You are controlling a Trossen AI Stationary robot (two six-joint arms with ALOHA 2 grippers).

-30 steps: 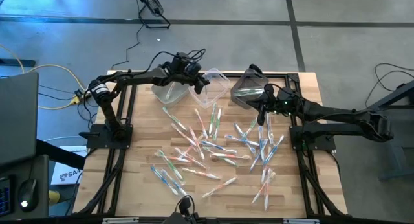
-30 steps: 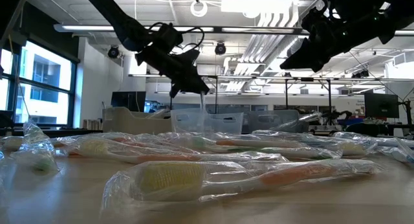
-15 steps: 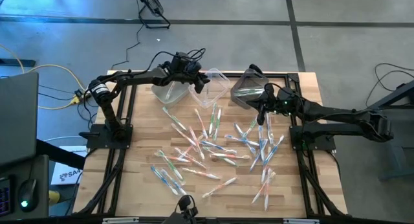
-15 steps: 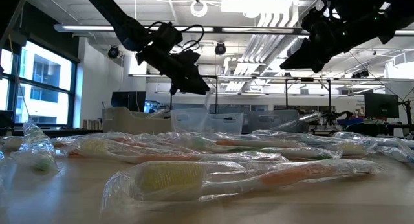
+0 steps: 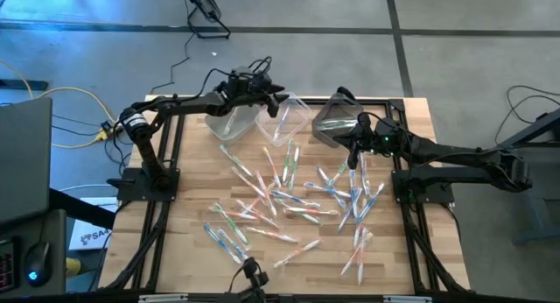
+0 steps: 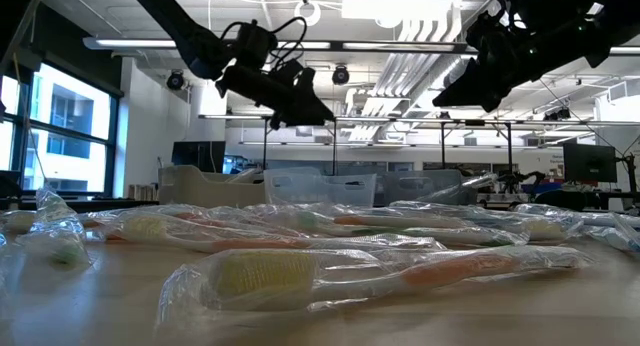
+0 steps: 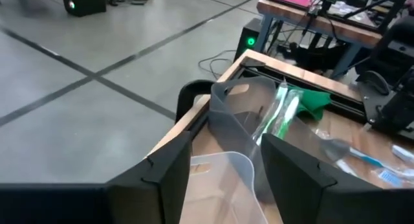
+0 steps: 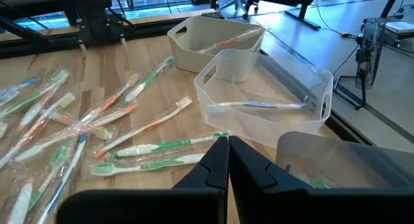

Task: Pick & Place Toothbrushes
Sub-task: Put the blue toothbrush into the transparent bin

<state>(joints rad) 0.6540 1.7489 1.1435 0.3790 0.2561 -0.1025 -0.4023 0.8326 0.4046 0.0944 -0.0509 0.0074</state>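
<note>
Many wrapped toothbrushes [image 5: 289,198] lie flat and scattered over the middle of the wooden table [image 5: 192,207]. Three bins stand at the far edge: a white one [image 5: 229,125], a clear one [image 5: 297,119] and a grey one [image 5: 331,123]. A blue toothbrush [image 8: 259,106] lies in the clear bin, an orange one [image 8: 229,39] in the white bin, and a green one [image 7: 281,114] leans in the grey bin. My left gripper [image 5: 278,100] hovers open and empty above the clear bin's far-left rim. My right gripper [image 5: 353,156] is shut and raised above the pile, beside the grey bin.
The black table frame [image 5: 166,145] borders the wooden top on both sides. The nearest toothbrushes [image 6: 300,276] lie close to the table's near edge. Bare wood shows at the near left [image 5: 188,224] and near right corners.
My left gripper has opened and let go of a wrapped toothbrush that hung below it; the brush has dropped into the clear bin. The gripper has then risen and tipped up a little toward the far edge.
</note>
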